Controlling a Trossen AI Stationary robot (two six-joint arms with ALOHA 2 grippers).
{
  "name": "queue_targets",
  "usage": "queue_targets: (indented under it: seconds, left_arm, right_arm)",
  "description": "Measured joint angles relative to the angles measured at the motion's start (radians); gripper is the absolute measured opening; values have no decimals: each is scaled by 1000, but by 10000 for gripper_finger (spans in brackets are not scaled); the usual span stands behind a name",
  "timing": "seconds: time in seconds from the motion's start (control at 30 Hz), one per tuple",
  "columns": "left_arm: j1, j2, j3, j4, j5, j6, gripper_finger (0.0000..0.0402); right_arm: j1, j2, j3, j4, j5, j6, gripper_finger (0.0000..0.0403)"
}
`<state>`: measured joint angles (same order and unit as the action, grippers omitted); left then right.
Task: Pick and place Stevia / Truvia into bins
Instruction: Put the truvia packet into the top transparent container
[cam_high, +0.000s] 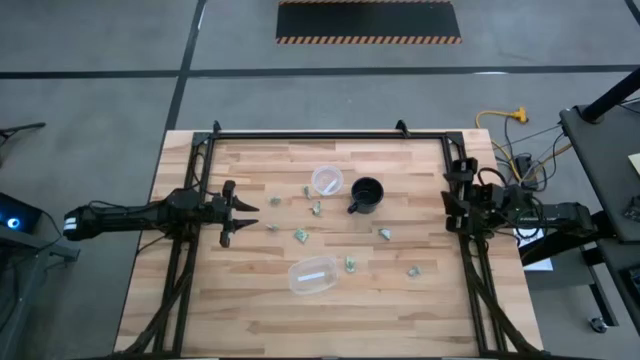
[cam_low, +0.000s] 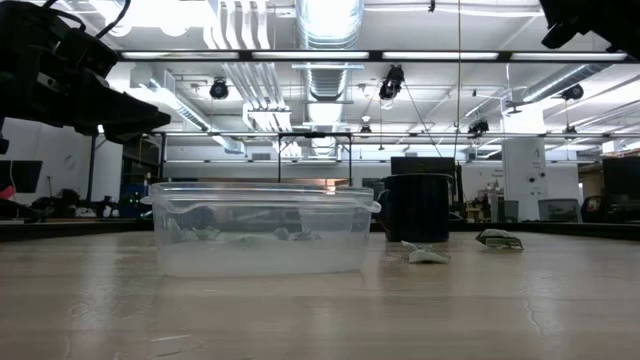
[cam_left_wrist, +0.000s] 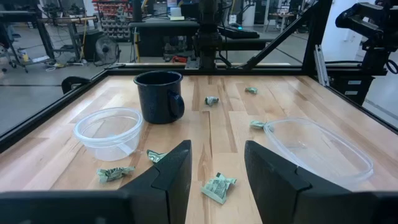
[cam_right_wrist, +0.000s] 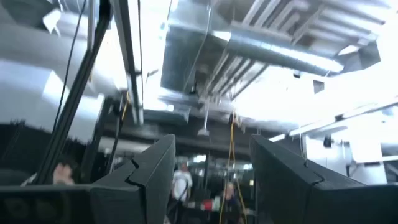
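Several small green-and-white Stevia packets (cam_high: 300, 235) lie scattered over the wooden table; one (cam_left_wrist: 217, 186) lies just ahead of my left gripper. The round clear cup (cam_high: 327, 180) stands upright at the centre back, next to a black mug (cam_high: 367, 195). My left gripper (cam_left_wrist: 216, 171) hovers at the table's left side, level, open, with nothing between its fingers. My right gripper (cam_right_wrist: 211, 180) is at the table's right edge, tilted up toward the ceiling, open and with nothing in it.
An oval clear tub (cam_high: 313, 275) sits near the table's front centre, with packets beside it. A black metal frame (cam_high: 330, 137) runs along the table's far edge and both sides. A person shows far off in the room, in the right wrist view.
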<state>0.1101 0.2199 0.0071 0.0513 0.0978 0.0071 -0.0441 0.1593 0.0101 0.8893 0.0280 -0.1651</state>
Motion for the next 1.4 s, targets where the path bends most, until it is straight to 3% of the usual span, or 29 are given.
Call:
queue_targets:
  seconds: [0.17,0.33,0.47,0.7,0.87,1.4]
  left_arm:
    - [0,0,0,0,0,0,132]
    - [0,0,0,0,0,0,132]
    - [0,0,0,0,0,0,132]
    - [0,0,0,0,0,0,132]
    - [0,0,0,0,0,0,132]
    - [0,0,0,0,0,0,132]
  right_arm:
    - [0,0,0,88,0,50,196]
    - [0,0,64,-22,-29,125,196]
    - [0,1,187,-338,-86,164,196]
    - [0,47,463,-1081,-145,234,196]
    - [0,114,535,-1374,-145,300,196]
    - [15,513,527,-1366,-168,292,196]
